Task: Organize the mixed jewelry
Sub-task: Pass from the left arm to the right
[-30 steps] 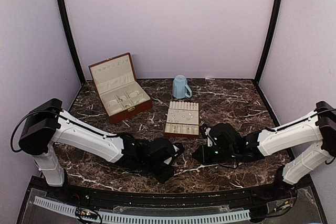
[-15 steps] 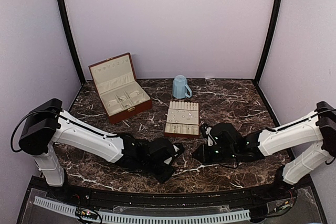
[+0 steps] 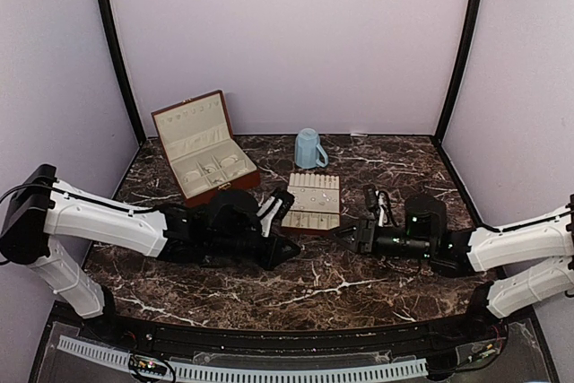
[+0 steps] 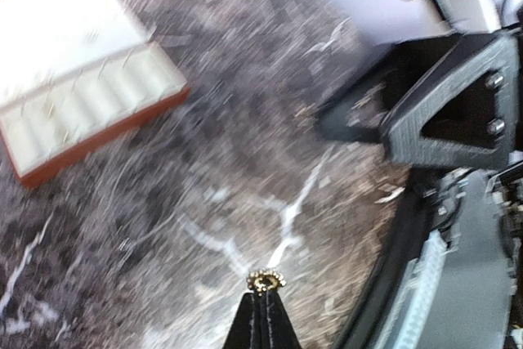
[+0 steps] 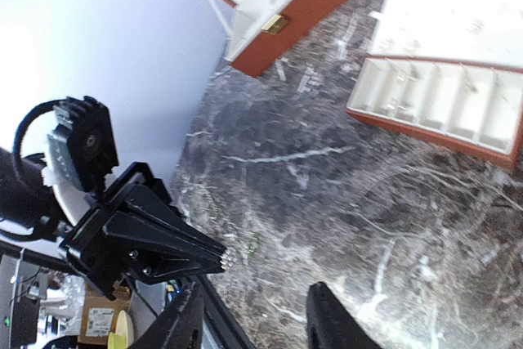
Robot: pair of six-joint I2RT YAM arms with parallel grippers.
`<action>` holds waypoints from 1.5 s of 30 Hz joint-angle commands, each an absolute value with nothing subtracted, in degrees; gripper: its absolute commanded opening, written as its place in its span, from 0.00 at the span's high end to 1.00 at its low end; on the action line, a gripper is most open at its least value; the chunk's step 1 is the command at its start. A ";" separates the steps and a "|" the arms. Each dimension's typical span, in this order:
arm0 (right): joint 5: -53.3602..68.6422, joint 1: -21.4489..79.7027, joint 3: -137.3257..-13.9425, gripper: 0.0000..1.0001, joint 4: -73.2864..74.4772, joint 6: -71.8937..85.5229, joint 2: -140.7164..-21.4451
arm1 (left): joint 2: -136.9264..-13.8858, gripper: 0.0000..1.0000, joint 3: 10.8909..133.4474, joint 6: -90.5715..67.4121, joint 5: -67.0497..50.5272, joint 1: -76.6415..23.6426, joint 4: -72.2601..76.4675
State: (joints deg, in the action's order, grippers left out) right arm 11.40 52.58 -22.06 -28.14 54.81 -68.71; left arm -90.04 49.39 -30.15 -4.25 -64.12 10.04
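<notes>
The mixed jewelry (image 3: 311,196) lies mostly as tiny pale specks on the upper, flat part of the cream slotted tray (image 3: 310,230), with a few more in its lower slots. One beaded piece (image 4: 265,280), small and ring-shaped with a glinting rim, is away from the rest. It is pinched at the very tip of the left gripper (image 4: 263,298), whose fingers are pressed together on it over the dark marble table (image 3: 395,168), well apart from the tray and towards the near edge. The piece is held clear of the marble.

The right gripper (image 5: 255,296) faces the left one from the other side, its two fingers spread and holding nothing. Behind and left of the tray the reddish-brown box (image 3: 220,190) stands open, showing its cream lining. The blue mug (image 3: 309,150) sits just behind the tray. Below the table edge, in the right wrist view, a brown carton (image 5: 102,316) carries a label too small to read.
</notes>
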 commanded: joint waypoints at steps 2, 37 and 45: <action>21.19 51.59 -23.51 0.46 -43.22 56.67 -67.79 | -83.76 1.00 45.65 -28.22 -10.67 -63.18 24.68; 33.53 55.37 -32.87 0.68 -44.75 56.09 -74.79 | -77.86 1.00 37.70 -29.14 -16.61 -63.02 43.06; 34.23 55.46 -32.58 0.74 -46.57 56.88 -75.15 | -78.07 1.00 37.57 -29.40 -16.20 -63.02 43.16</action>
